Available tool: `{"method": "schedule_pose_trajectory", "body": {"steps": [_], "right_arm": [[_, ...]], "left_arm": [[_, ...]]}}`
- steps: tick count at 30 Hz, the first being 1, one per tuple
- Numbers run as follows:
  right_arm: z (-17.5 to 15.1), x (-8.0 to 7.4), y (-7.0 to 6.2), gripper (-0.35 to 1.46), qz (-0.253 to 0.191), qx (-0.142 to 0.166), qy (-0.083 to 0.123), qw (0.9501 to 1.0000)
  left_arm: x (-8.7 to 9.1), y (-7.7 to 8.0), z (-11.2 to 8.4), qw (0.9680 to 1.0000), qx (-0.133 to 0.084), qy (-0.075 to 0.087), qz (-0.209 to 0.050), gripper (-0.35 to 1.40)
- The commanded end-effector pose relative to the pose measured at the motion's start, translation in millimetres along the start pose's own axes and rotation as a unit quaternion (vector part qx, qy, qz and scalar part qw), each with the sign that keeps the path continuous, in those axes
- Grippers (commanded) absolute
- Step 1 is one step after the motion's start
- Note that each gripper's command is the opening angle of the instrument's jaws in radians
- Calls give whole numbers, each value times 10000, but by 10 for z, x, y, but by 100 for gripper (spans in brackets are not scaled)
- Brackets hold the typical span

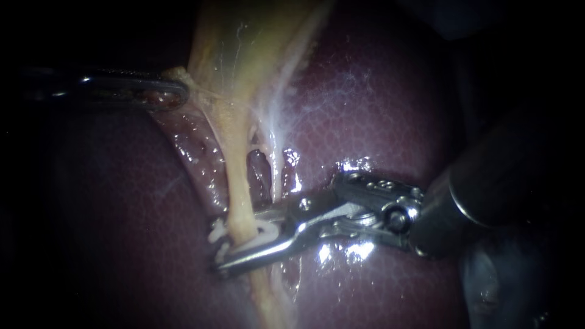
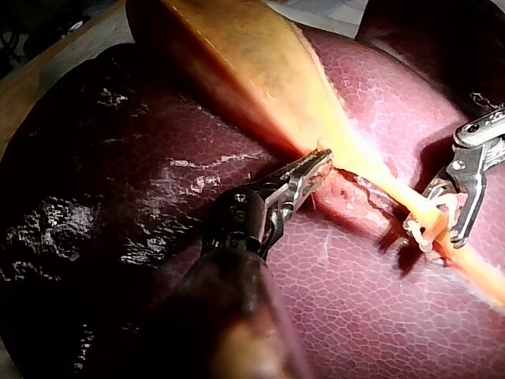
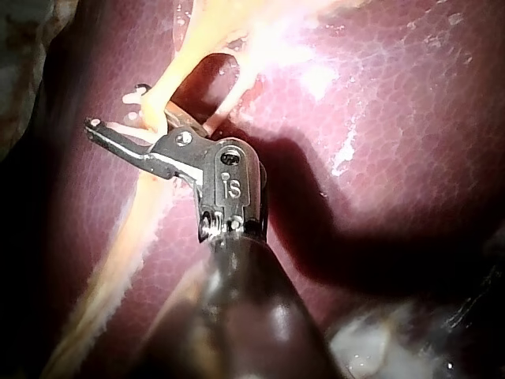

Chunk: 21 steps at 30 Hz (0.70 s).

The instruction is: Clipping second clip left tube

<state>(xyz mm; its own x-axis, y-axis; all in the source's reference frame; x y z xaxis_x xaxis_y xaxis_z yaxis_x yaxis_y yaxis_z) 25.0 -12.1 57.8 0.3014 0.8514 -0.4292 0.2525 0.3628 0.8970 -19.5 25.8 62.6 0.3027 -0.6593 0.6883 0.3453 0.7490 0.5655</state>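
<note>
White plastic, a clip (image 1: 263,234), sits around the left tube (image 1: 239,183), held between the jaws of the right instrument (image 1: 234,240), which straddle the tube from both sides. Further up the tube, the gallbladder (image 1: 237,49) widens out, and the left instrument (image 1: 177,91) has its jaws clamped on its edge. Dark red liver (image 1: 378,109) lies beneath the tube.
</note>
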Motion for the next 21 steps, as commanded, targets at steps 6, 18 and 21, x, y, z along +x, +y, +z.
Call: {"method": "schedule_pose_trajectory", "body": {"steps": [6, 18, 21], "right_arm": [[-5, -1, -2, 40, 213, 9, -9, 9998], [-9, 7, -11, 26, 296, -10, 26, 9996], [-9, 10, -12, 23, 303, -28, 82, 9995]], "left_arm": [[0, 0, 0, 10000, 0, 0, 1, -35], [0, 0, 0, 10000, 1, 0, 1, -35], [0, 0, 0, 10000, 1, 0, 2, -35]]}}
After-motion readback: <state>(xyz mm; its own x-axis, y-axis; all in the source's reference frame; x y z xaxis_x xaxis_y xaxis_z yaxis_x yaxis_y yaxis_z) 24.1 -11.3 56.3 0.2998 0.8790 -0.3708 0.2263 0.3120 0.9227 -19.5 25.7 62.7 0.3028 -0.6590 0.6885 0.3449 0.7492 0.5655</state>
